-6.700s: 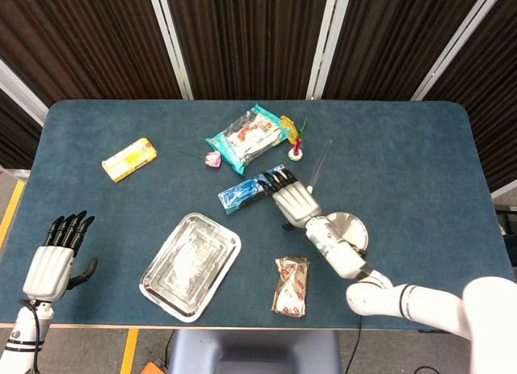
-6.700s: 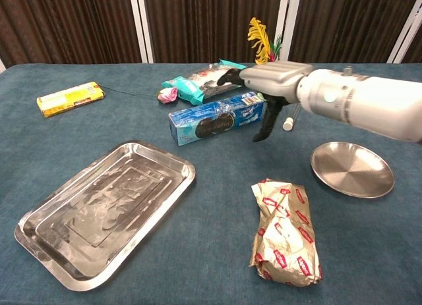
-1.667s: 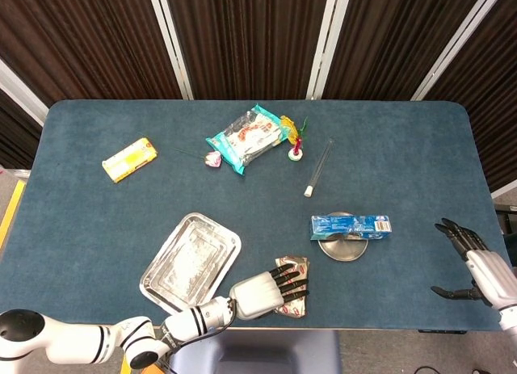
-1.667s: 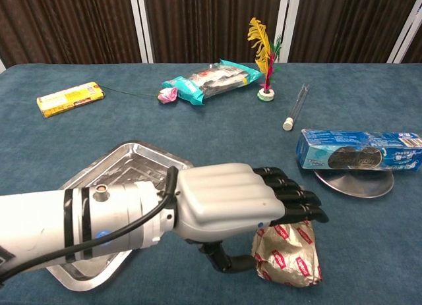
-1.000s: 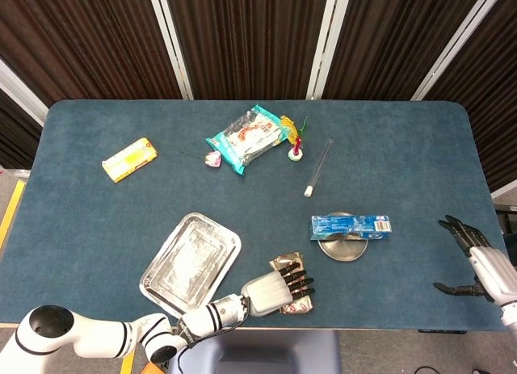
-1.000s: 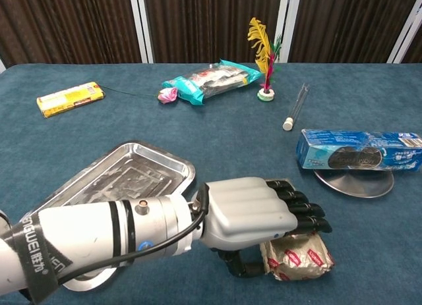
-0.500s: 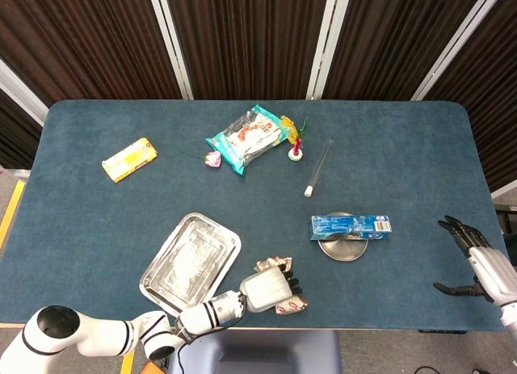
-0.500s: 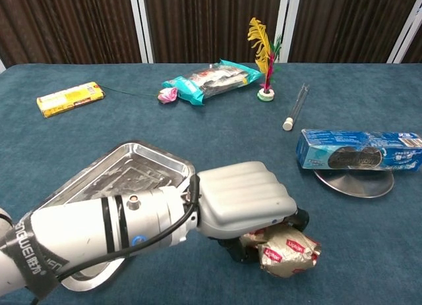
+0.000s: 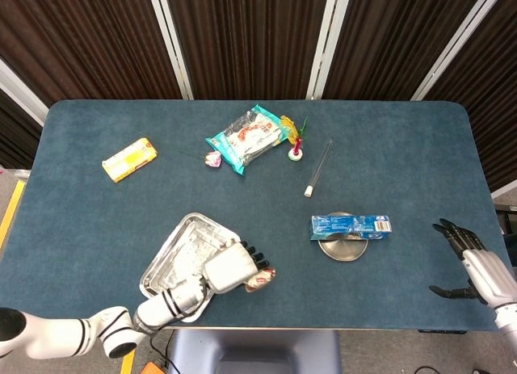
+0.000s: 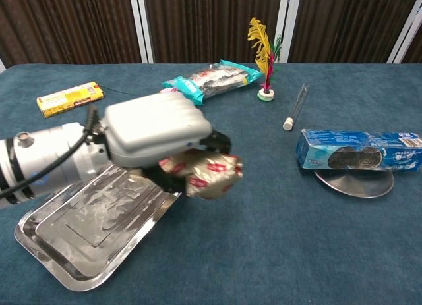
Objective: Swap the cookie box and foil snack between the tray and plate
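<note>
My left hand (image 9: 229,269) (image 10: 157,135) grips the gold foil snack (image 10: 206,172) (image 9: 260,275) and holds it in the air over the right edge of the silver tray (image 10: 72,232) (image 9: 174,253). The blue cookie box (image 9: 350,225) (image 10: 359,150) lies across the small round plate (image 9: 342,247) (image 10: 353,182). My right hand (image 9: 472,265) is open at the table's right edge, far from everything, seen only in the head view.
At the back lie a teal snack bag (image 9: 245,137) (image 10: 211,78), a feather shuttlecock (image 9: 296,140) (image 10: 264,51), a glass tube (image 9: 317,169) (image 10: 295,106) and a pink flower (image 9: 212,158). A yellow packet (image 9: 129,159) (image 10: 70,97) sits far left.
My left hand has lifted the foil snack off the table and carried it left, from beside the plate to above the tray's right edge. The right hand set the cookie box on the plate and moved away to the right.
</note>
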Controlling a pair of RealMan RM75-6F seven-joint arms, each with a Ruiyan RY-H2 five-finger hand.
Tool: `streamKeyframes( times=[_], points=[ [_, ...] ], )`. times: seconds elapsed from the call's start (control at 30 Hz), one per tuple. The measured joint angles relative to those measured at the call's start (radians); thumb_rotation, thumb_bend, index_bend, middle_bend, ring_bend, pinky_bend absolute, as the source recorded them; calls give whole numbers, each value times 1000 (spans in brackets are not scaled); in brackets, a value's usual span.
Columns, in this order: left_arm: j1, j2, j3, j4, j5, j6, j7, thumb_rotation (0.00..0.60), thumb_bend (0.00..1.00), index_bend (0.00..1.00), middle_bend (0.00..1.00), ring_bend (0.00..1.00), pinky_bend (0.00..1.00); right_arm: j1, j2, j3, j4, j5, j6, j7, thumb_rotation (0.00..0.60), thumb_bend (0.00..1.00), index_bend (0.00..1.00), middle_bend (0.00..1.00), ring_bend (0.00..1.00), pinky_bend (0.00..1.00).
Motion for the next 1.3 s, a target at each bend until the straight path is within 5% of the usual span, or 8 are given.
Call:
streamKeyframes(
  times=[0.07,0.17,0.37,0.43,0.7,0.9,1.1,1.3],
  points=[
    [26,29,6,18,-28,6,2,600,456,608,718,621,868,-1,-3,1,-3,2,0,-14,600,183,0,0,0,0],
    [50,48,13,45,-79,3,-20,600,445,456,584,523,760,0,-10,4,-9,14,-8,-37,600,183,0,0,0,0],
    [78,77,25,47,-133,-28,-76,600,399,42,135,136,383,0,-19,9,-20,28,-15,-65,600,183,0,0,0,0],
    [81,81,25,34,-149,-40,-75,600,387,0,5,7,228,1,-21,7,-23,23,-18,-76,600,183,0,0,0,0],
    [107,156,35,-133,-249,-75,-11,600,378,0,0,0,115,-6,-23,5,-34,17,-8,-100,600,182,0,0,0,0],
    [183,282,99,-274,-233,-1,42,600,369,0,0,0,84,-26,-16,2,-41,2,34,-127,600,182,0,0,0,0],
    [349,365,179,-315,-151,240,-17,600,367,0,0,0,64,-56,-19,-4,-47,-29,94,-201,600,182,0,0,0,0],
    [578,365,212,-159,-97,579,-201,600,375,0,0,0,29,-84,-65,0,-52,-37,141,-366,600,182,0,0,0,0]
  ],
)
